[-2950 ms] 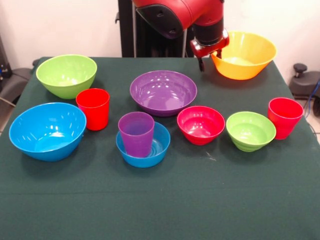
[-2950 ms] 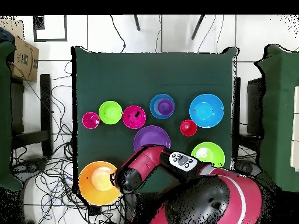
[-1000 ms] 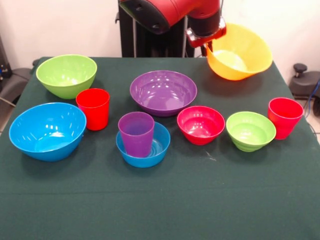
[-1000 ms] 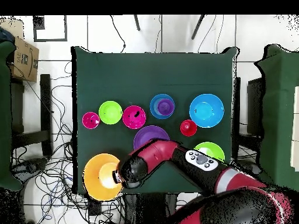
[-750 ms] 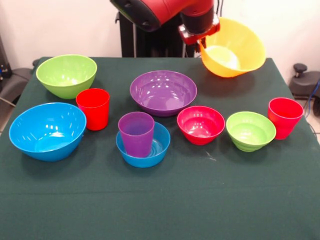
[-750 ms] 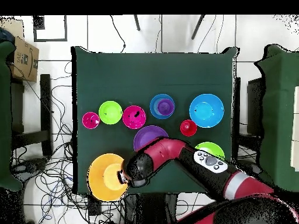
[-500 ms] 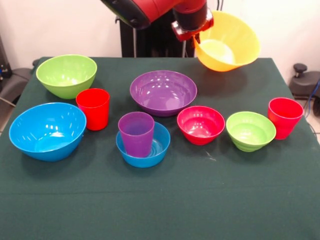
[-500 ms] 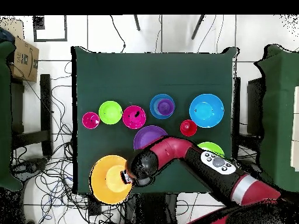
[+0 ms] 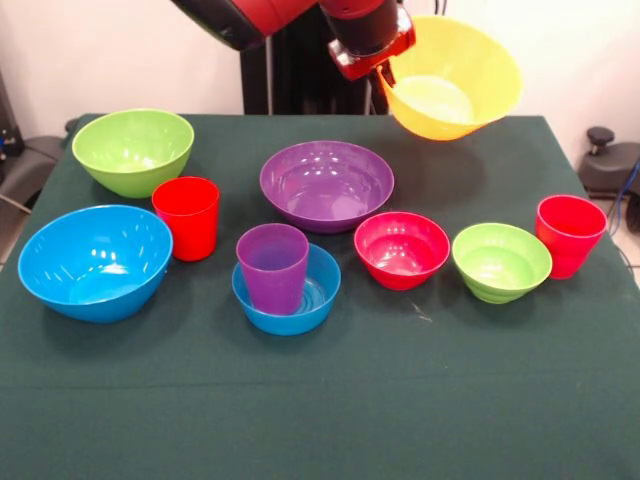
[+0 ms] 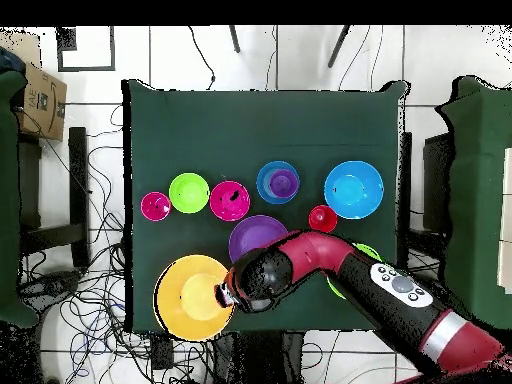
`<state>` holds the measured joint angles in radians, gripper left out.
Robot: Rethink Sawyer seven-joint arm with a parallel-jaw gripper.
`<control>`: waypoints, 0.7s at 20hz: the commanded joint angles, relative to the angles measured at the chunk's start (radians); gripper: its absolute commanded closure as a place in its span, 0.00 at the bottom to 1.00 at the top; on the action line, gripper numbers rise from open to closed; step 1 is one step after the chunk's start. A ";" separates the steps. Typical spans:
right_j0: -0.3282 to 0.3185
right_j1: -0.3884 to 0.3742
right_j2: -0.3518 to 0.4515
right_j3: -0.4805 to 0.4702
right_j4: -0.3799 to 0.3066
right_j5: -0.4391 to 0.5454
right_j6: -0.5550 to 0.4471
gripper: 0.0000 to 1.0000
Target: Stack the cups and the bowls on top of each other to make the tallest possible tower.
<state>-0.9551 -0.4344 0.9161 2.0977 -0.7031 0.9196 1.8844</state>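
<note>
Overhead view: dark green table on cable-strewn tile floor, tool clamping yellow bowl.

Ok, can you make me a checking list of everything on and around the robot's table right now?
Surface: dark green table cloth, flat.
Job's things: yellow bowl lifted off the table, tilted; purple cup standing in small blue bowl; large purple bowl, large green bowl, large blue bowl, pink bowl, small green bowl and two red cups stand apart.
Clutter: nothing seen.
Gripper: gripper shut on the yellow bowl's rim.
Cables: tangled on floor.
Surroundings: cardboard box.
</note>
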 commanded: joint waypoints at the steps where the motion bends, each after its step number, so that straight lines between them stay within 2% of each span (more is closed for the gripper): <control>1: -0.072 0.111 0.097 -0.145 0.054 0.130 -0.463 1.00; 10: -0.140 0.206 0.125 -0.267 0.090 0.254 -0.658 1.00; 14: -0.153 0.238 0.121 -0.328 0.052 0.280 -0.769 1.00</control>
<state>-1.1156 -0.2817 1.0116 1.9427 -0.6340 1.0849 1.5920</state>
